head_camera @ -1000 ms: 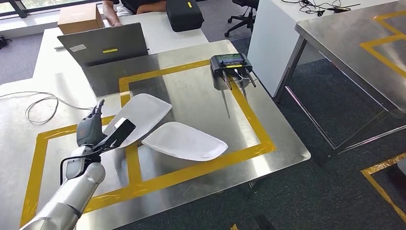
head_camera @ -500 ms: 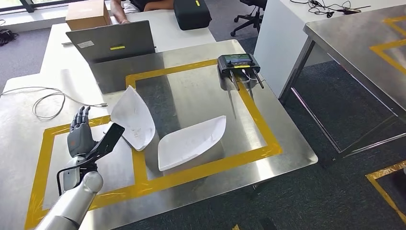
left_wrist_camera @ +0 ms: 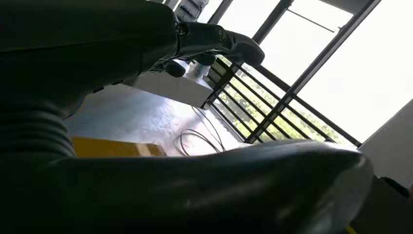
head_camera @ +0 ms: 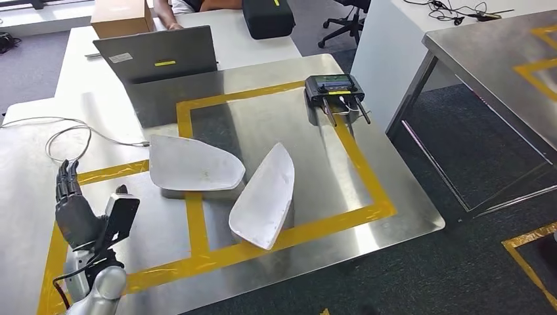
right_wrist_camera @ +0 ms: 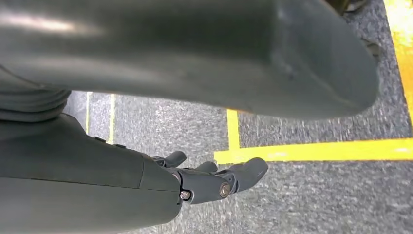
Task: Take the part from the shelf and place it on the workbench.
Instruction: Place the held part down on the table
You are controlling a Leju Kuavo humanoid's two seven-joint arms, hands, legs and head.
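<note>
Two white curved shell parts lie on the steel workbench [head_camera: 276, 125] inside the yellow tape frame. One part [head_camera: 194, 164] is on the left, across the tape line; the other part [head_camera: 266, 197] is just to its right, with a small gap between them. My left hand [head_camera: 75, 213] is raised over the bench's near left corner, fingers spread upward and holding nothing, well apart from the left part. The left wrist view shows its dark fingers [left_wrist_camera: 214, 41] against windows. My right hand [right_wrist_camera: 214, 183] hangs over grey carpet with nothing in it.
A grey laptop with a yellow label [head_camera: 157, 52] stands at the bench's far side, and a black controller [head_camera: 334, 88] at its far right. A cable [head_camera: 66, 134] loops at the left. A person [head_camera: 174, 10] sits at the far desk. Another steel table [head_camera: 499, 59] stands to the right.
The whole picture has shifted a little. My left hand has drawn back from the left white part toward the near left corner. Both white parts now lie turned differently on the bench.
</note>
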